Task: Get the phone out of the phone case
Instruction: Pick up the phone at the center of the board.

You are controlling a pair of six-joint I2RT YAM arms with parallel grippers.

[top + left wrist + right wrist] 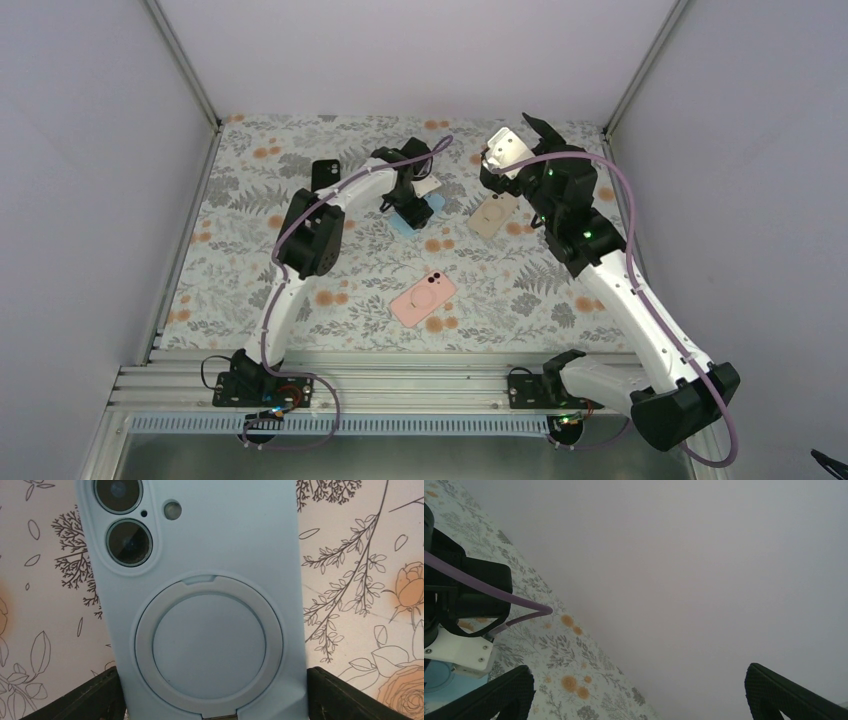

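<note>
A light blue phone case [210,580] with a round ring stand lies back up on the floral table cloth. The phone's two camera lenses [129,542] show through its cut-out, so the phone sits inside. My left gripper [212,690] straddles the case's lower end, one black finger [85,697] beside each long side. From above, the case [410,220] lies at the back centre under the left gripper [405,197]. My right gripper [513,152] hangs open in the air at the back right, facing the wall, with nothing in it.
A beige phone case [493,213] lies just right of the blue one, a pink one [424,297] at the front centre and a black one [324,176] at the back left. A white camera mount is fixed to the left gripper. Grey walls enclose the table.
</note>
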